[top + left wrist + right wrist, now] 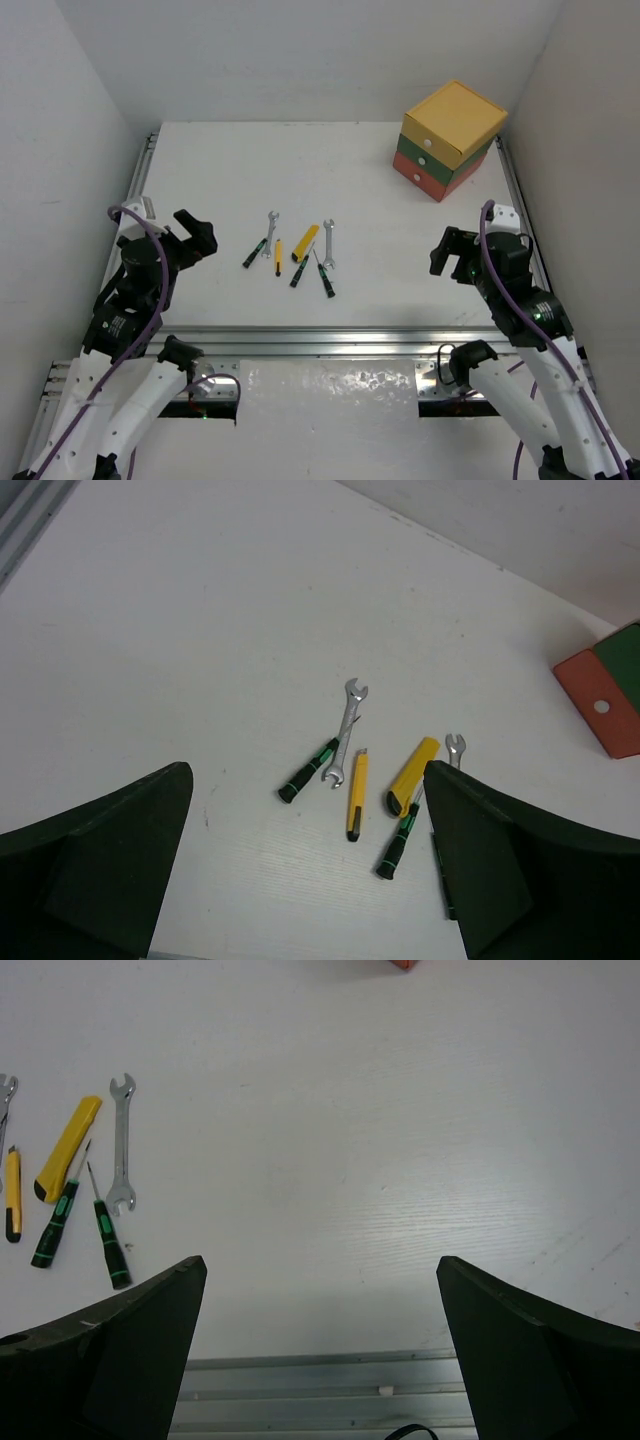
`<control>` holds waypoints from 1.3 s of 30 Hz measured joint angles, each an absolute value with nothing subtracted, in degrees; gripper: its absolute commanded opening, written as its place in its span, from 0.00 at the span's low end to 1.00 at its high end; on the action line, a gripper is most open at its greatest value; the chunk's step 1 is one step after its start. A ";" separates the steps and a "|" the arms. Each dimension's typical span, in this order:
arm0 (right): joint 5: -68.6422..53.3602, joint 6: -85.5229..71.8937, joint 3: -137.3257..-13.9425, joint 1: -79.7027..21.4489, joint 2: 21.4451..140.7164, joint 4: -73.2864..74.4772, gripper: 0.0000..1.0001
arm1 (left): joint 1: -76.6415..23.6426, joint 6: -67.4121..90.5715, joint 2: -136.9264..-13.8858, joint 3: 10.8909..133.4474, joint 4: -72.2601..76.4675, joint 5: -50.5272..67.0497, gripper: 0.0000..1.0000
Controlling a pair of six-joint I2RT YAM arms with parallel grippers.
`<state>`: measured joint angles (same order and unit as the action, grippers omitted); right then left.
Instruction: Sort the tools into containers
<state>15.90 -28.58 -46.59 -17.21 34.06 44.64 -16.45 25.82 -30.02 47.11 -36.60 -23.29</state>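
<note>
Top external: seven small metal/plastic hand tools [305, 243] lie bunched mid white worktop [400, 220], nearer its near edge, unsorted. Yellow-green-red square drawer stack [450, 140] at far-right corner. Left claw [203, 238] & right claw [445, 252] spread wide, empty, flanking tools, prob. poised for first pick.

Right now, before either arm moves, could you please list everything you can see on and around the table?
wrenches: 2, silver, one at the cluster's far left, one on its right side
black-green screwdrivers: 3, black and green handles, one on the cluster's left, two at its near right
thin cutter: 1, yellow and black, mid-cluster
cutter: 1, yellow, mid-cluster, left of the right-hand wrench
drawer stack: 3 drawers, yellow over green over red-orange, white knobs, far right corner
table: 1, white
rail: 1, silver, along the near edge
left tool: 1, black, open and empty, left of the cluster
right tool: 1, black, open and empty, right of the cluster
</note>
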 measured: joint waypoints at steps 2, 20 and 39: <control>16.05 -28.82 -46.00 -17.21 33.61 44.07 0.99 | -16.45 25.78 -30.02 46.98 -36.29 -22.70 1.00; 23.88 -44.88 -57.30 -17.08 79.70 22.96 0.95 | -16.45 25.08 -34.81 46.78 -35.81 -19.00 1.00; 47.66 -34.59 -109.84 -17.06 121.93 24.53 0.70 | -16.45 24.25 -34.59 46.04 -34.96 -16.64 1.00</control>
<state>47.66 -34.59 -109.84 -17.06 121.93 24.53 -16.45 24.25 -34.59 46.04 -34.96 -16.64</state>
